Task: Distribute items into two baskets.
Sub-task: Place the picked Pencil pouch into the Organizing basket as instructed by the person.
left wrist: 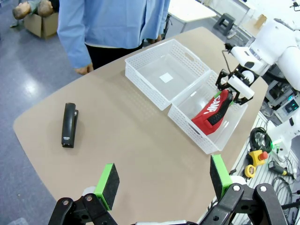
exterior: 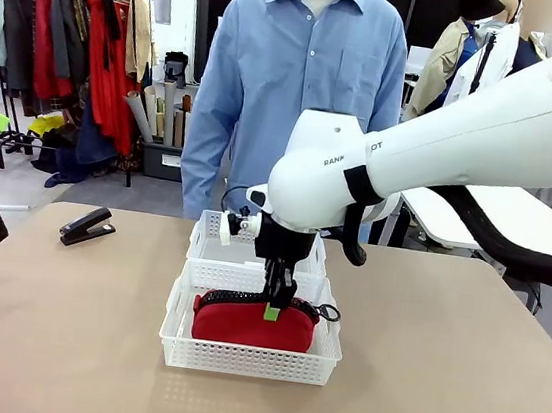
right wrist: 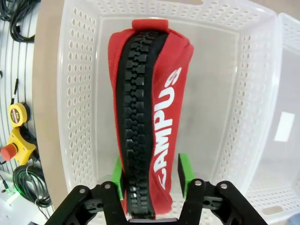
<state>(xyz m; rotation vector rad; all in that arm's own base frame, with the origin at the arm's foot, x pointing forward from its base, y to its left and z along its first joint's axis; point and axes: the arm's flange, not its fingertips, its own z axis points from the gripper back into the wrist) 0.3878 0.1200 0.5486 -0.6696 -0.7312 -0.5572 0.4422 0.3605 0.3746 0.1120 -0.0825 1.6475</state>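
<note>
Red fabric pouch with a black zipper (exterior: 253, 327) is being set lengthwise inside the nearer of two shallow white plastic lattice-sided baskets (exterior: 247, 362), zipper uppermost and white lettering along one flank (right wrist: 140, 108). From the left wrist view (left wrist: 211, 112) the end under the claw appears to be sitting a little higher than the other end. That end is being straddled by the right gripper (right wrist: 151, 176), one green pad on each side of the fabric. Whether the pads are pressing on it or are clear of it cannot be told, so the grasp is being left undecided. The second identical basket (exterior: 209, 244) is being kept directly behind the first, wall against wall, with nothing inside but a pale label on its floor (left wrist: 164, 77). A small black stapler (exterior: 87, 226) is being left on the tan table (exterior: 455, 390), well apart from both baskets on the robot's left. The left gripper (left wrist: 164, 180) is being held high above the table with its pads spread wide and nothing between them. A person in a blue shirt (exterior: 303, 69) is standing at the far edge. The step in hand is judged to be the placing of the pouch. The next move is being judged to call for clear jaws, a straight lift out of the basket, and the stapler being carried to the far basket.
</note>
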